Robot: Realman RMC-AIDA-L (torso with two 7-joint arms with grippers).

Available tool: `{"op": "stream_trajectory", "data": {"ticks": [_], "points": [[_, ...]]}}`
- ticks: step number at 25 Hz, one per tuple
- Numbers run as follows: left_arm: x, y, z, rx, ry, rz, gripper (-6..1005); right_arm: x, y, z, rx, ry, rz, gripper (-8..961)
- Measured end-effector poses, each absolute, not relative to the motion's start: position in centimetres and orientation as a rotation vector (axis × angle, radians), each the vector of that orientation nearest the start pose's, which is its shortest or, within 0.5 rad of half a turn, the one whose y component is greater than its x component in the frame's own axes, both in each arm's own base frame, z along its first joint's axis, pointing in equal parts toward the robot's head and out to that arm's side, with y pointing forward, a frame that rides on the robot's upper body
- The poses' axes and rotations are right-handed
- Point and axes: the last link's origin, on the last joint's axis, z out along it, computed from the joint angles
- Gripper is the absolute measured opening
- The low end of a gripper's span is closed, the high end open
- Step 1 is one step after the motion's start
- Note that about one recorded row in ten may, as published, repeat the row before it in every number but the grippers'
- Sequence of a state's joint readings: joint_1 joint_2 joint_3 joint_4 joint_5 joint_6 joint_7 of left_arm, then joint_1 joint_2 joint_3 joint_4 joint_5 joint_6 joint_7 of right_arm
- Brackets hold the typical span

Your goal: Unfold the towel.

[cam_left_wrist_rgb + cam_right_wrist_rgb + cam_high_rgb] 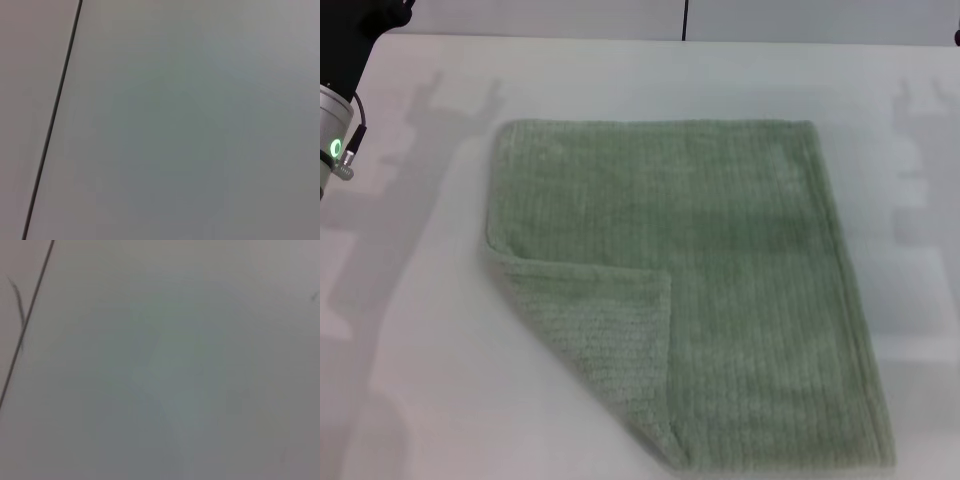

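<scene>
Top left of the head view, the left arm (338, 110) shows only as a black upper section and a silver-grey cuff with a small green light and a cable, parked off the table's left side, well apart from the cloth. Its gripper is out of sight. The right arm barely shows, just a dark sliver at the top right edge; its gripper is out of view too. Both wrist views give nothing but plain pale surface crossed by a thin dark line.

On to the pale sage-green terry towel (720, 280) with fine ribbed stripes: it lies flat in the middle of the white table (410, 400), roughly square, its hemmed edge running down the right side. One corner on the near left is folded over onto the towel's top, forming a lighter triangular flap (600, 335) with a loopier texture. No label, brand or writing is readable anywhere.

The tabletop is smooth and matte, with faint grey arm shadows left and right. A dark seam (685, 18) splits the light wall behind.
</scene>
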State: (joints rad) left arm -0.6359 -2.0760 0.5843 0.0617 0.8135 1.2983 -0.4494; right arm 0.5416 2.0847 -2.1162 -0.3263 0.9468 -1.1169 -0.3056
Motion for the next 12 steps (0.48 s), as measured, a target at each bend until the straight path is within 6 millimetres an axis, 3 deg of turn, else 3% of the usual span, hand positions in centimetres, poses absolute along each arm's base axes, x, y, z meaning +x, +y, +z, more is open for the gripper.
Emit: {"op": "stream_trajectory", "data": {"ticks": [6, 12], "points": [[-27.9, 38.6, 3.2, -1.543, -0.467, -1.010, 833, 26.4, 38.8, -0.2, -1.473, 0.299, 0.602, 307], [-28.0, 38.7, 3.5, -1.538, -0.463, -1.007, 830, 24.3, 39.7, -3.0, -1.632, 0.376, 0.597, 88]]}}
